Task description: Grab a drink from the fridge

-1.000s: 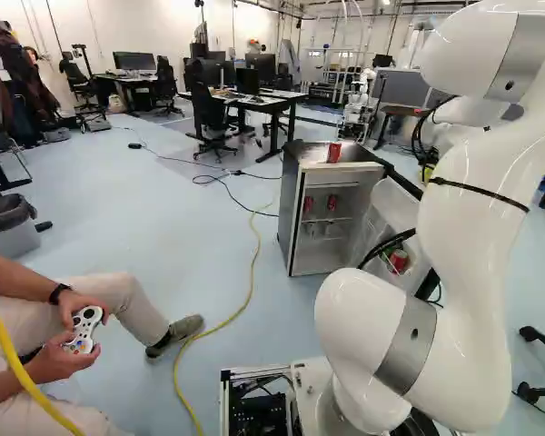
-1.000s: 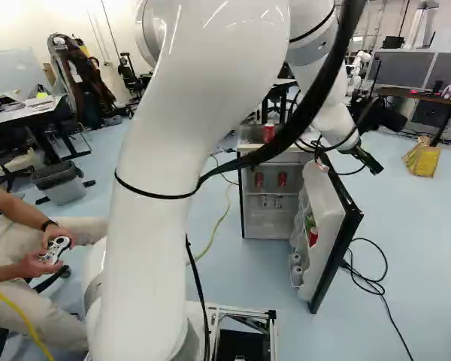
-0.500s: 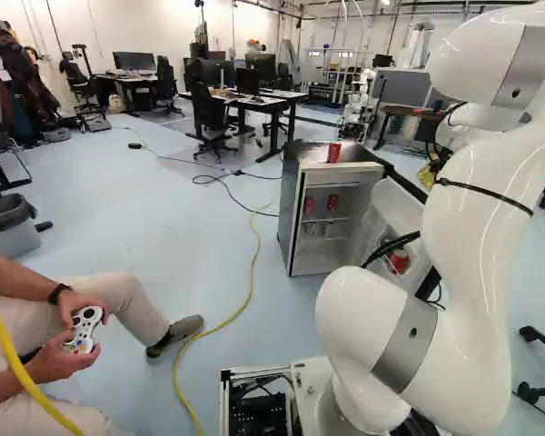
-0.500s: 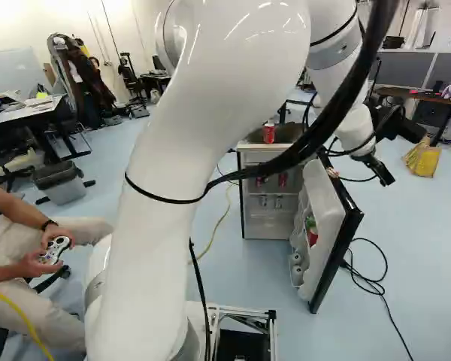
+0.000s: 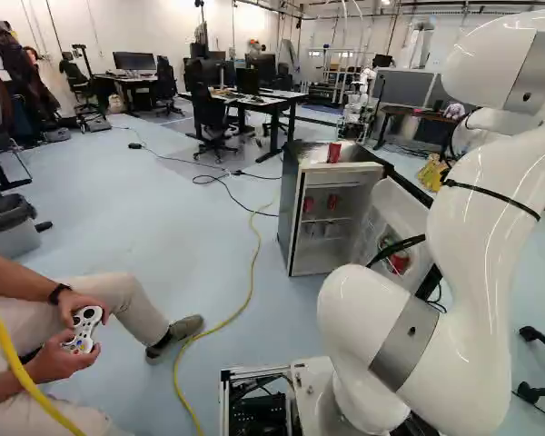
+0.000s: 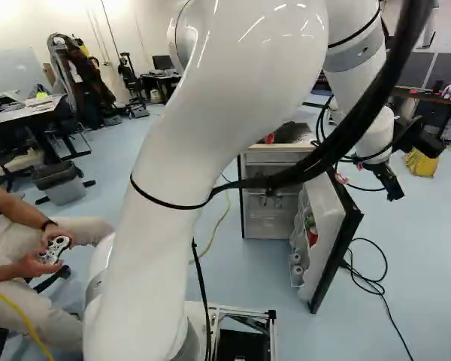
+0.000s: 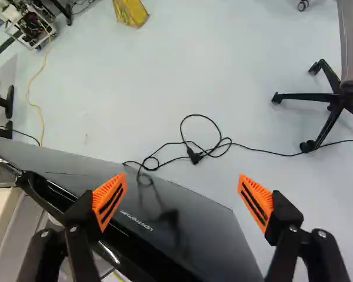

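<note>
Arm (image 5: 486,218) showing smooth, glossy white shell. Band (image 5: 406,345) gleaming dully like brushed metal. Fridge door (image 7: 215,238) shining black, smooth, catching blurred reflections. Pads (image 7: 109,200) looking matt, ridged, rubbery. Floor (image 7: 253,64) showing smooth, soft sheen. Trousers (image 5: 118,295) looking like matt cloth.

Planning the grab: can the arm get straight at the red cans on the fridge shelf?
Probably not: the arm has open jaws, but the fridge door seems to stand between them and the red cans.
</note>
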Robot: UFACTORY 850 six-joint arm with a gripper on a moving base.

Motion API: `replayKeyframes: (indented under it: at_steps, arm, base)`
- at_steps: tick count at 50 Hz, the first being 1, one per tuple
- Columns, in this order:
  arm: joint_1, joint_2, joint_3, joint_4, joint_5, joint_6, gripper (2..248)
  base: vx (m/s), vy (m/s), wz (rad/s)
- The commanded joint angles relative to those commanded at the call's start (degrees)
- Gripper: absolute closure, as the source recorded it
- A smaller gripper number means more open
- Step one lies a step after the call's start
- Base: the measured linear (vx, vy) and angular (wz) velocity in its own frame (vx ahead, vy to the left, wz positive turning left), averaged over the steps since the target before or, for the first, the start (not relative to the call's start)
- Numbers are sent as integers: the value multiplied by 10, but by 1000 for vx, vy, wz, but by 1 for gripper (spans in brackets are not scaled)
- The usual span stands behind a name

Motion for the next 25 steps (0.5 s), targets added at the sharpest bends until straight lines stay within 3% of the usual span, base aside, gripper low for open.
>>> replayKeyframes:
  at_steps: [25]
  arm:
    - [-9,8,11,0,-50,0,3]
  base:
    - [0,0,0]
